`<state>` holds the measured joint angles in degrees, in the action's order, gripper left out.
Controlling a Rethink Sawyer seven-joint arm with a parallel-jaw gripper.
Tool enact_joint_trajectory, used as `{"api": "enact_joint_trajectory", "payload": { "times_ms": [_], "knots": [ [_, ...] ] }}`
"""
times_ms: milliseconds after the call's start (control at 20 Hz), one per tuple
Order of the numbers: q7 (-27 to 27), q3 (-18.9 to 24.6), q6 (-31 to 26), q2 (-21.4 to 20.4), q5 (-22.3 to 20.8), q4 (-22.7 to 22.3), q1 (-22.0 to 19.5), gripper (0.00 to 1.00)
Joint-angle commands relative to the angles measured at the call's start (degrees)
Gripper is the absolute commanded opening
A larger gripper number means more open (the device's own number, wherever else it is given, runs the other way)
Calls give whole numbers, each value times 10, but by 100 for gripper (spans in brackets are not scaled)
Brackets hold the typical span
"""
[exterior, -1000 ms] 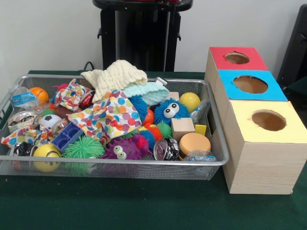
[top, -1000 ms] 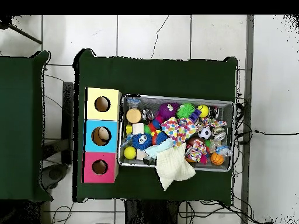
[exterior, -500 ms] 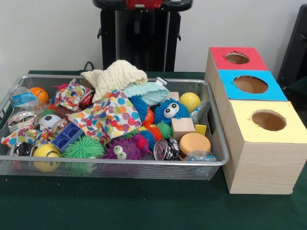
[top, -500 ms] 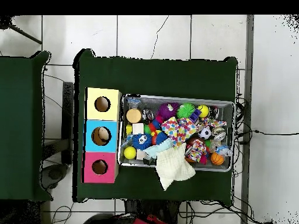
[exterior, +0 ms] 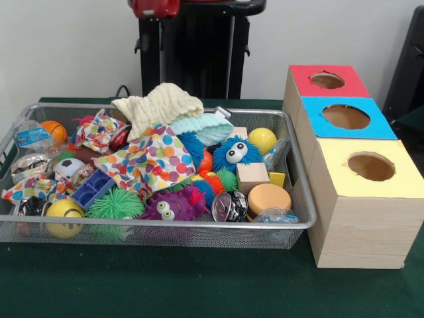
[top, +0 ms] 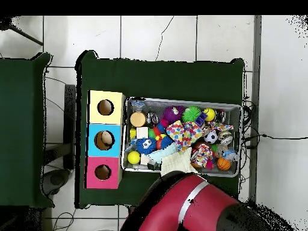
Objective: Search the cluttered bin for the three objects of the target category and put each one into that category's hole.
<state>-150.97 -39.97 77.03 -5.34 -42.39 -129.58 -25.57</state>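
You see the arm (top: 186, 207) above the bin (exterior: 299, 199) edge, presumably to search; whether its jaws are open or closed, you cannot tell.

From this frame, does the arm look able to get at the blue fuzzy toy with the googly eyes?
Probably yes. The blue fuzzy toy sits on top of the clutter in the wire bin, nothing covering it, open from above. The red arm only shows entering over the bin's edge; its gripper isn't visible.

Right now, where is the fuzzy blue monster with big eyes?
In the front view, the blue monster sits right of the bin's middle, between the yellow ball and the polka-dot cloth.
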Motion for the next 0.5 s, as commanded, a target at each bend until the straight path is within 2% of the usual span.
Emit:
{"api": "enact_joint_trajectory", "payload": {
  "times_ms": [50, 200, 350, 500],
  "knots": [
    [204, -71, -60, 234, -17, 14, -38, 100],
    [211, -92, -22, 270, -13, 24, -49, 100],
    [200, -107, -12, 285, -19, 33, -49, 100],
    [177, -105, -8, 289, -13, 27, -19, 100]
  ]
}}
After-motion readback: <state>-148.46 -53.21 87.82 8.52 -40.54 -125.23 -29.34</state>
